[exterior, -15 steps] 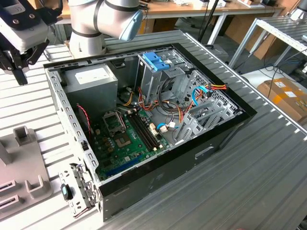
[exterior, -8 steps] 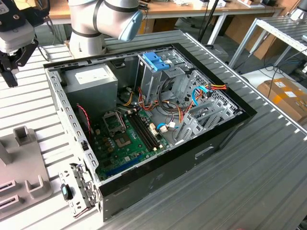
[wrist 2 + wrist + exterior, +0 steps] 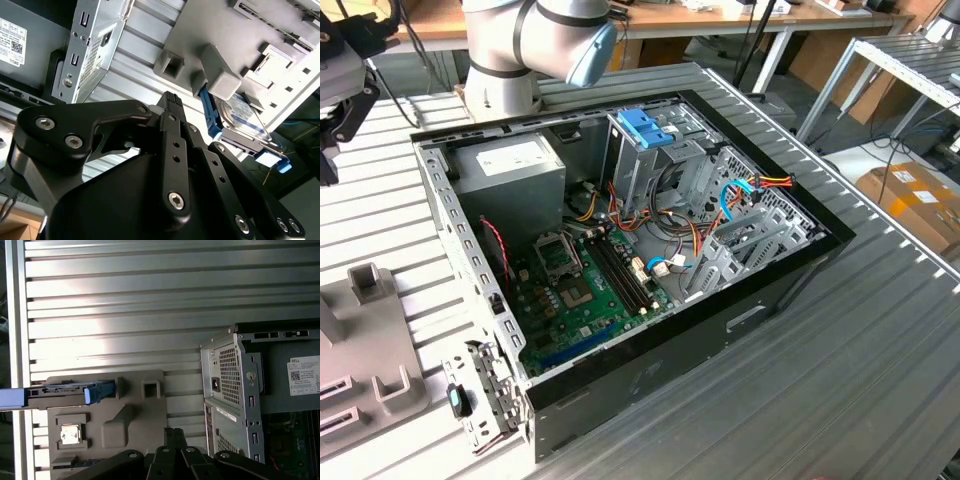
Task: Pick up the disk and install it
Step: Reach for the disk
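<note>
Disk (image 3: 65,389) seen on edge in the first wrist view, seated in a slot of the grey holder (image 3: 150,435), blue frame (image 3: 100,391) at its end; jaws closed on nothing, by the holder's edge, apart from the disk. In the second wrist view, disk (image 3: 240,112) label showing, tucked against the holder (image 3: 220,30). In the exterior view, holder (image 3: 360,330) on the ribbed counter (image 3: 860,380), open computer case (image 3: 620,230) just beside the holder.
</note>
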`<state>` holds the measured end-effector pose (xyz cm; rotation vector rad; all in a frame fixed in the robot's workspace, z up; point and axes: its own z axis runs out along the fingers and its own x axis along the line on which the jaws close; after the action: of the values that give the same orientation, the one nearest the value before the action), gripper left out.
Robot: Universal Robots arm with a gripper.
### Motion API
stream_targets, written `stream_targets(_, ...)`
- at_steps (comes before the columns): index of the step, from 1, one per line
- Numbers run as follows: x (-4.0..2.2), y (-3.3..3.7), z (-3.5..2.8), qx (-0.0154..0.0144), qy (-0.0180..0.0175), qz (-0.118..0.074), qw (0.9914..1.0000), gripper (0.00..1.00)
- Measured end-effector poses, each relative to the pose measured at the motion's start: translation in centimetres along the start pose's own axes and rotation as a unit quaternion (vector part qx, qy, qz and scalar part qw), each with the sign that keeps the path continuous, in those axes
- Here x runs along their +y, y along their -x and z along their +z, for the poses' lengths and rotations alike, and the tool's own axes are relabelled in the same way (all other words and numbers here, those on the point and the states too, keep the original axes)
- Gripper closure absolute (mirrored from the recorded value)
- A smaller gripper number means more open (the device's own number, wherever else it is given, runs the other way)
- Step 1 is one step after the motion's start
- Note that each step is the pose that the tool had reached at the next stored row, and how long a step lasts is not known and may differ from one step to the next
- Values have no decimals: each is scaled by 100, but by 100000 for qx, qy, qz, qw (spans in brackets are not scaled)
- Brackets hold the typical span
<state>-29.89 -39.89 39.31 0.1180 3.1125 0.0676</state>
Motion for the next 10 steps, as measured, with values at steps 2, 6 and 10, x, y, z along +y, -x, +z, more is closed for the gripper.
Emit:
stream_targets(2,-1,-14,0,2,-1,-1,100000,89)
stream_targets(6,-1,-17,0,-1,2,-3,100000,89)
stream_targets(10,-2,-19,0,-3,2,-2,100000,89)
